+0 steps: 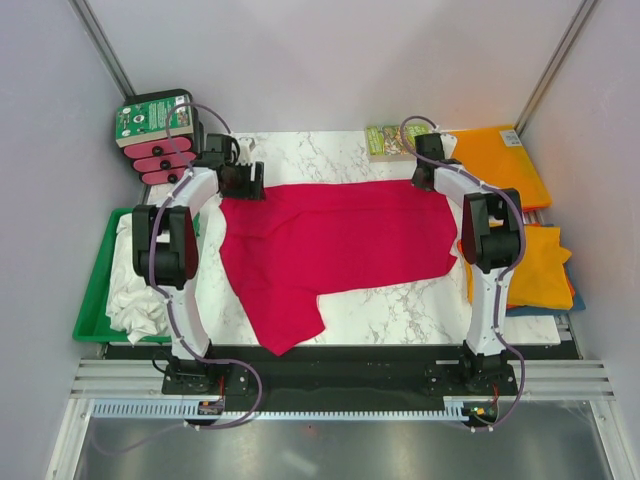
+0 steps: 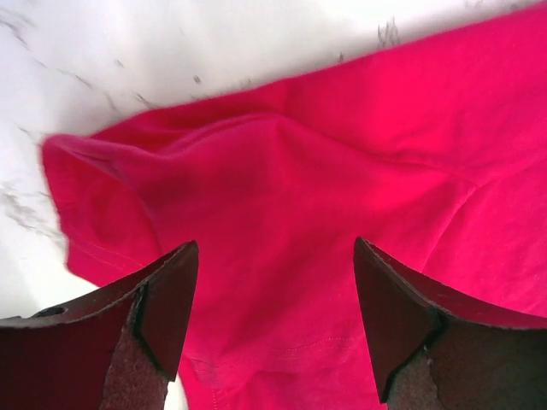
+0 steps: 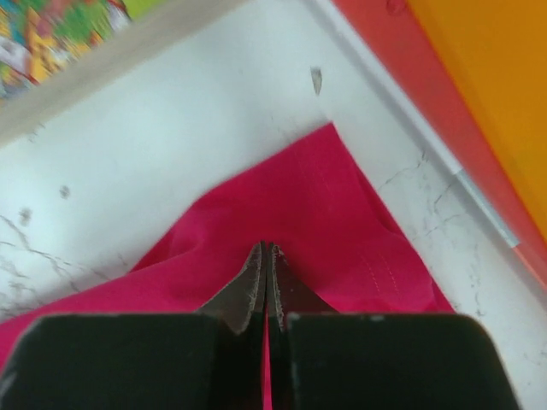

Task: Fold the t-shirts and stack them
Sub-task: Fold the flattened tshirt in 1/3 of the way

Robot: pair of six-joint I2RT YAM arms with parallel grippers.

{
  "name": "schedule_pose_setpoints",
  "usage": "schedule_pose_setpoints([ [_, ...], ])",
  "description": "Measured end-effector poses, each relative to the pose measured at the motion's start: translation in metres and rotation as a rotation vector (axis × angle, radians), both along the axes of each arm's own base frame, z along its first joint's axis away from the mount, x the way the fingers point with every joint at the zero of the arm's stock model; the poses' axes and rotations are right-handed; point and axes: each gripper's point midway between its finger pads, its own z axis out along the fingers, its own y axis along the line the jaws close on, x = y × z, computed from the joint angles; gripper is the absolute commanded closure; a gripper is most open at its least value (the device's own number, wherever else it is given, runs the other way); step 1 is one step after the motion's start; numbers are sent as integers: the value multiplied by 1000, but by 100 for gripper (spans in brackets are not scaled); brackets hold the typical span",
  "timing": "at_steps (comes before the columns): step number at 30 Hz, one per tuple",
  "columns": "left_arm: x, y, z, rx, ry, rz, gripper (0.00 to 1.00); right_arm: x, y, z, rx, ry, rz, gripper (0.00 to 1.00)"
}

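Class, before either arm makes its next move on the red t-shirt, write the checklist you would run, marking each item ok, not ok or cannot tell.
1. Right tool shut on the red t-shirt's far corner: ok.
2. Left tool gripping its corner: not ok, open over the cloth.
3. Cloth smooth under the left tool: not ok, ridged.
4. Far orange t-shirt apart from the red corner: ok.
5. Red hem apart from the near orange t-shirt: cannot tell, the right arm hides it.
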Motion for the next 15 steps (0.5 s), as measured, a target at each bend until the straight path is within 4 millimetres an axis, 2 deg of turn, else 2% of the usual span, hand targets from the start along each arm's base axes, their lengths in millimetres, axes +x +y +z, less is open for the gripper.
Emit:
schedule_pose_setpoints([
  [4,-7,-4,-15,3,52,-8,21,-10,3,-24,14,69,8,100],
  [9,-9,-3,-16,4,61,-8,21,-12,6,-27,41,76,-1,99],
  [12,-10,-3,-16,6,63,-7,18,-12,6,-27,45,73,-8,88],
  [14,-10,-3,-17,7,64,-7,11,-11,7,-26,48,62,-8,58],
  [15,-10,-3,-16,8,61,-5,10,-12,8,-25,51,54,-3,37],
])
